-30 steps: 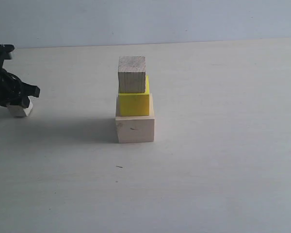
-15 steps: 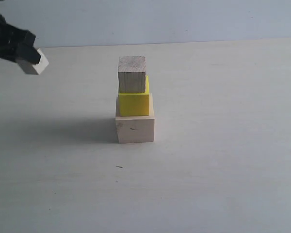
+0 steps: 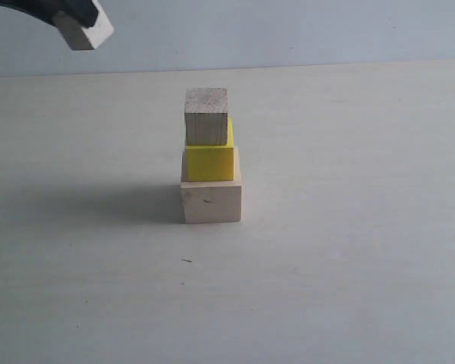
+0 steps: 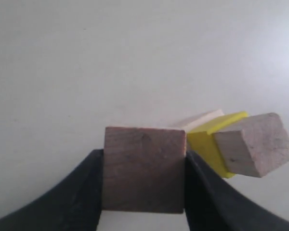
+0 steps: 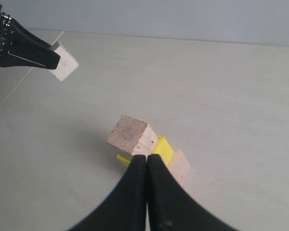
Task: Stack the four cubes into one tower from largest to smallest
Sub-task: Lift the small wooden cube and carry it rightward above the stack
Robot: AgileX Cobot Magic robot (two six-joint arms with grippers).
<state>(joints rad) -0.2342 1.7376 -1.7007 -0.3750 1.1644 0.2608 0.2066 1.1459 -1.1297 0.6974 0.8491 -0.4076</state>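
Mid-table stands a column of three cubes: the large pale wood cube (image 3: 211, 199) at the bottom, the yellow cube (image 3: 209, 161) on it, the brownish grained cube (image 3: 206, 115) on top. My left gripper (image 3: 70, 17) hangs high at the upper left, shut on the smallest pale wood cube (image 3: 86, 32). That small cube (image 4: 144, 168) sits squarely between the black fingers (image 4: 82, 192) in the left wrist view, with the column (image 4: 245, 144) beyond it. My right gripper (image 5: 147, 159) is shut and empty, above the column (image 5: 135, 135); it does not show in the exterior view.
The pale tabletop (image 3: 349, 265) stretches all round the column, with a grey wall (image 3: 288, 30) behind its far edge. A small dark speck (image 3: 186, 261) lies in front of the column.
My left gripper has risen from table level at the far left, carrying the smallest cube up and rightward to the upper left corner. The column and right gripper have not moved.
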